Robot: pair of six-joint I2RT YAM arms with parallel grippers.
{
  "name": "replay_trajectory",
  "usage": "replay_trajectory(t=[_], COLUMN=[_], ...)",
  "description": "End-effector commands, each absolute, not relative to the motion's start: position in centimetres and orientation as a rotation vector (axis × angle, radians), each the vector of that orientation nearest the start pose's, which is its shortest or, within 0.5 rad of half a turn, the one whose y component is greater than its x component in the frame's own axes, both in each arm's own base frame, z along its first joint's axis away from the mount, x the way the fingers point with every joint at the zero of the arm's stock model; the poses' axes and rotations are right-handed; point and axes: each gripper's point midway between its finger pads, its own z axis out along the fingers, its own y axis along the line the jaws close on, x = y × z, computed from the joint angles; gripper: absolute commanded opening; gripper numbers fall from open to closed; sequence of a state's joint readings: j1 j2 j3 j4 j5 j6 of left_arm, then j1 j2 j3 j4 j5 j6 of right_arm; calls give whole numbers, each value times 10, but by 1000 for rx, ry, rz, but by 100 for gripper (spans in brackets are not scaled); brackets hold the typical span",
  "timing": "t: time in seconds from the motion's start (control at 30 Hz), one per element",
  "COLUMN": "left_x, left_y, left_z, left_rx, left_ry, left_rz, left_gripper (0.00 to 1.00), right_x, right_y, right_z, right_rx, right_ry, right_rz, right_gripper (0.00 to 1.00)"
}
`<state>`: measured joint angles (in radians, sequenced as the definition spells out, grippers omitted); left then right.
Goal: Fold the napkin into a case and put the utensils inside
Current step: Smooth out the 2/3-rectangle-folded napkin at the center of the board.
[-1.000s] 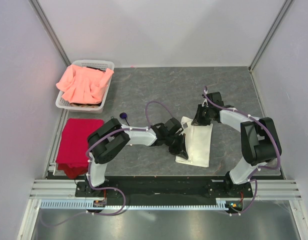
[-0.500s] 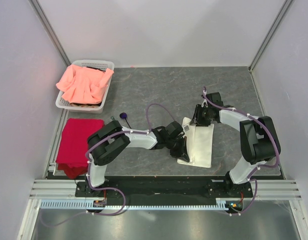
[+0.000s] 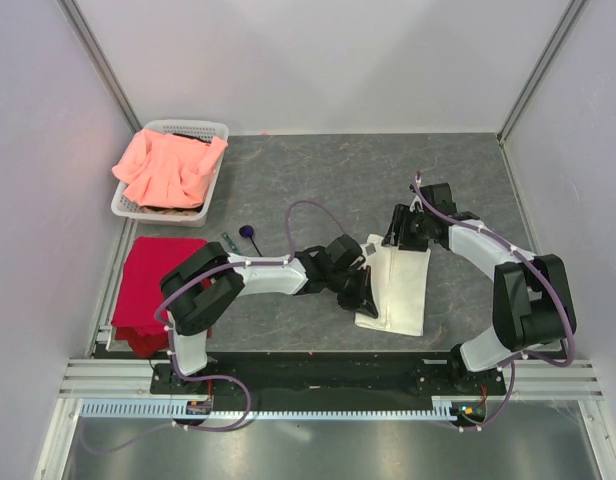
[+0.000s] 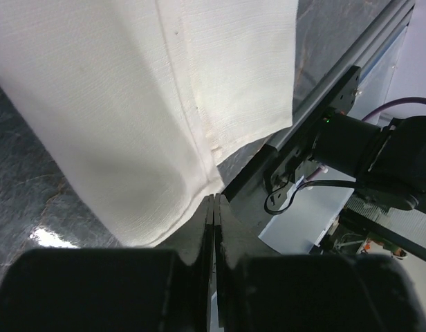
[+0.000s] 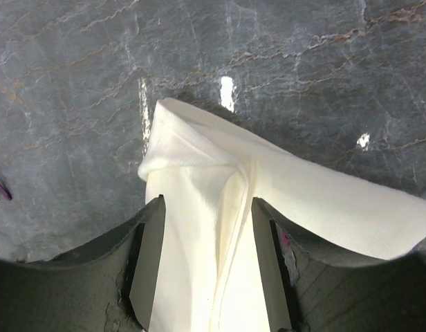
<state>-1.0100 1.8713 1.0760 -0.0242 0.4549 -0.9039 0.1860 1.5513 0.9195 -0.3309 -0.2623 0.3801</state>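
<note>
Left pincer (image 4: 213, 199) pressed together beside napkin (image 4: 130, 104); right pincer (image 5: 206, 204) spread astride napkin

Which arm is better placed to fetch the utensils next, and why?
Probably left. The utensils lie on its side of the table, nearer the left gripper, whose jaws are shut. The right gripper is across the napkin, straddling its far end.

From above we see even, diffuse brightness, with only faint, soft-edged shadows falling on the table (image 3: 288, 180). In both wrist views we find small white glare patches on its glossy stone surface, while the napkin (image 4: 130, 90) is very bright yet keeps a crisp weave. Low in the left wrist view, the left gripper (image 4: 213, 202) is dark and out of focus.
</note>
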Motion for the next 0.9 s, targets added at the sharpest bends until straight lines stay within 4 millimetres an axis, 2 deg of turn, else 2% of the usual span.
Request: replay_trajectory(t=[0.0, 0.2, 0.37, 0.47, 0.5, 0.6, 0.7, 0.77, 0.83, 0.87], left_x=[140, 138, 135, 132, 132, 125, 120, 118, 119, 120], left_y=[-429, -438, -433, -429, -428, -422, -421, -421, -421, -422], left_z=[54, 45, 30, 23, 21, 16, 22, 35, 48, 62], left_rx=[389, 394, 393, 374, 371, 383, 426, 444, 451, 457], left_ry=[2770, 2782, 2810, 2818, 2813, 2819, 2797, 2774, 2749, 2719], left_rz=[-1311, -1362, -1331, -1337, -1330, -1330, -1334, -1357, -1384, -1410], left_gripper=[6, 7, 11, 11, 11, 10, 11, 12, 16, 18], right_x=[322, 314, 313, 316, 319, 322, 322, 322, 320, 321], right_y=[131, 134, 132, 129, 122, 110, 109, 113, 115, 115], right_z=[60, 43, 34, 25, 20, 11, 9, 15, 22, 30], right_rx=[141, 165, 162, 160, 166, 171, 152, 150, 155, 158], right_ry=[2584, 2601, 2618, 2624, 2620, 2625, 2628, 2615, 2608, 2585], right_rz=[621, 651, 633, 603, 545, 447, 437, 476, 497, 498], right_gripper=[58, 52, 48, 38, 31, 19, 18, 20, 29, 32])
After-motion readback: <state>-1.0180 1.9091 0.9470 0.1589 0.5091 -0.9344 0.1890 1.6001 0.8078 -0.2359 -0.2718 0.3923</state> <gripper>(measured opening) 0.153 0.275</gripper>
